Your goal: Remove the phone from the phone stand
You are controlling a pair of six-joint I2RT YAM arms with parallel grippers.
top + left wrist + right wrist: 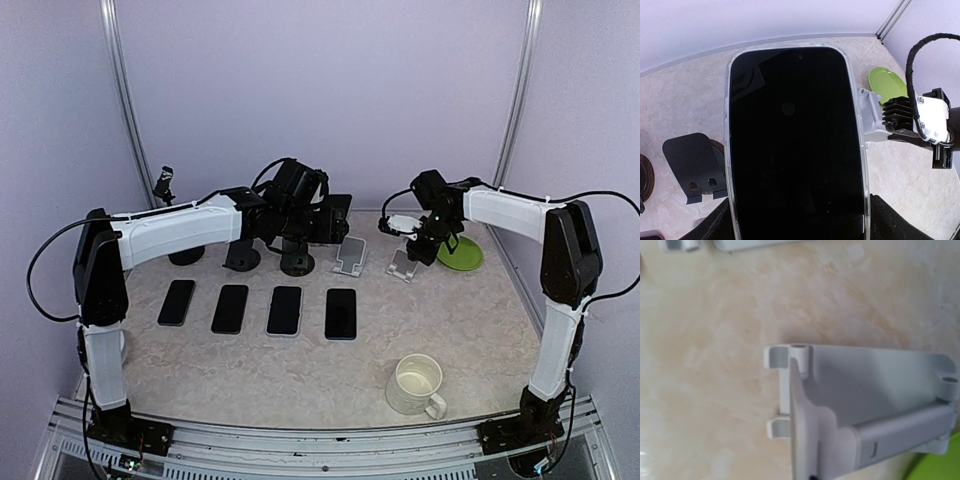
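Marbled tabletop (470, 330) enclosed by lilac walls. Nearest is a white mug (415, 385). Behind it a row of four phones (284, 311) lies flat. Further back stand three black phone stands (297, 262) and two white phone stands (350, 256), all seemingly empty. Above these the left fingers (892, 220), spread wide, clamp the long edges of the phone (795, 145), which wears a clear case. It has quite cleared its stand. The right fingers (400, 223), closed on a white phone stand, are close beside, near the green plate (462, 255). Probable hazards: the slick case slipping from an edge grip, or a swing striking the right fingers or toppling a stand.
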